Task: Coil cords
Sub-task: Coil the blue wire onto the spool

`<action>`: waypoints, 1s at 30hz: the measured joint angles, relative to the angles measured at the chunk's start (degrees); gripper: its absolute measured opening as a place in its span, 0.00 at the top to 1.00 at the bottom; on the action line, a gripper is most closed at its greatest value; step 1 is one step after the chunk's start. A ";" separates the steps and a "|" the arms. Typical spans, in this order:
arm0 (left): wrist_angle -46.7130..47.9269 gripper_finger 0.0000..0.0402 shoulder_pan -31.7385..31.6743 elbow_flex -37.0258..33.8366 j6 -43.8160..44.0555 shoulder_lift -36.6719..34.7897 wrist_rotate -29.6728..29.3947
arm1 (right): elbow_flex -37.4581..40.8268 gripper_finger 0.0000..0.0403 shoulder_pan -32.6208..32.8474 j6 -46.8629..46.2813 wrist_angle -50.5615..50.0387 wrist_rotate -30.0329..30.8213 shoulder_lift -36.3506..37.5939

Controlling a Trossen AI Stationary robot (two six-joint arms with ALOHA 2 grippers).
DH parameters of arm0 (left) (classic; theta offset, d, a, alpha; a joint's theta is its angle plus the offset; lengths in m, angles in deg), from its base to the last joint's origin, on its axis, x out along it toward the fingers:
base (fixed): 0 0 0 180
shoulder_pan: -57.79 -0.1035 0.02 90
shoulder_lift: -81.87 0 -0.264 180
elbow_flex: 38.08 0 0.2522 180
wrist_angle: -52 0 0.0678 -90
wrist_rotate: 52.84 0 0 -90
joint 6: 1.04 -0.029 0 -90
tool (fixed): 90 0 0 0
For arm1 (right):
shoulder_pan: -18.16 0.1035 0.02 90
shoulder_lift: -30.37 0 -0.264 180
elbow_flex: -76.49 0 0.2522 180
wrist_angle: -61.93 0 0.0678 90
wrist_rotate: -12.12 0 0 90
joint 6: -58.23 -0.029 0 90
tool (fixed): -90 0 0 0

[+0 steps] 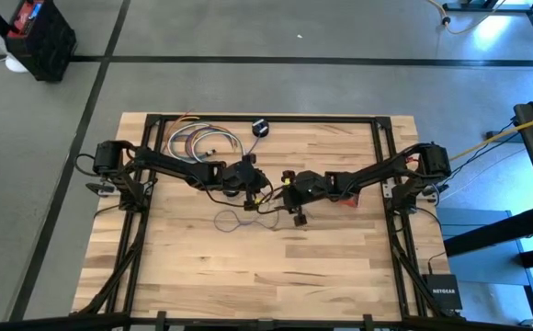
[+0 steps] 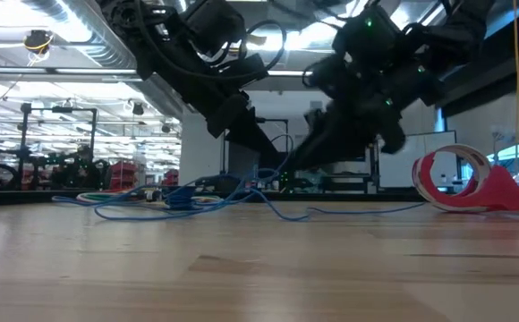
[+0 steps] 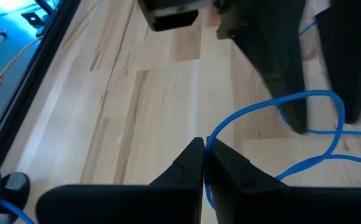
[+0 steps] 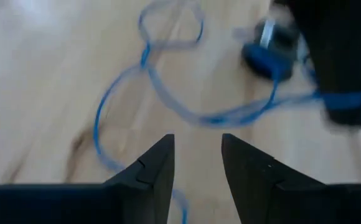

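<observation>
Over on the left side of the wooden desk (image 1: 184, 276), a bunch of coloured cables (image 1: 198, 140) is lying near the far edge, with a small black round puck (image 1: 260, 128) sitting just to its right, also by the far edge.

The left tool (image 1: 251, 191) is being held out toward the middle of the desk. In its wrist view the fingers (image 3: 187, 163) are pressed pretty much together, and the thin blue cord (image 3: 274, 106) is being pinched right at the tips, arcing up out of them in a loop.

The rest of that cord is lying on the desk in front of the two tools, with a loose loop (image 1: 230, 220) sprawled a bit toward the left of centre. From the low view it's strung along the desk surface in messy curves (image 2: 206, 199).

The right tool (image 1: 296, 213) is being held just beside the left one, nearly touching it near the middle. Its fingers (image 4: 152, 165) are spread apart with nothing between them, hovering above the cord (image 4: 168, 93).

Further right, a red-and-white roll of tape (image 2: 461, 183) is resting on the desk, well apart from the blue tangle; in the overhead view it's mostly being hidden under the right arm.
</observation>
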 joint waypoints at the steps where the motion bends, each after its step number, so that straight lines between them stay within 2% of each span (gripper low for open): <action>1: 0.00 0.97 0.00 0.00 0.00 0.00 0.00 | 0.00 0.66 0.00 0.00 1.80 -0.65 0.00; 6: 0.00 0.97 0.00 0.00 0.09 0.00 0.00 | -0.04 0.66 0.04 0.01 4.14 -2.40 0.00; 10: 0.02 0.97 0.00 0.00 0.06 0.00 0.02 | -0.04 0.66 0.04 0.00 4.49 -11.12 0.00; 13: 0.04 0.97 0.00 0.00 0.06 0.00 0.00 | -0.04 0.66 0.07 -0.02 4.93 -13.45 0.00; 15: 0.03 0.97 0.00 0.00 0.02 0.00 0.00 | -0.04 0.66 0.11 0.00 4.77 -12.33 0.00; 21: 0.06 0.97 0.02 0.00 0.04 0.00 0.00 | -0.04 0.66 0.02 0.04 -7.61 -0.90 0.00; 23: 0.04 0.97 0.04 0.00 0.04 0.01 0.00 | 0.04 0.66 0.02 0.09 -7.72 2.07 -0.02; 26: 0.02 0.97 0.04 0.00 -0.05 0.00 0.00 | 0.00 0.66 0.02 0.09 0.38 1.87 -0.02; 30: 0.03 0.97 0.04 0.00 -0.07 0.02 0.00 | -0.03 0.66 0.02 -0.33 8.70 -3.49 -1.96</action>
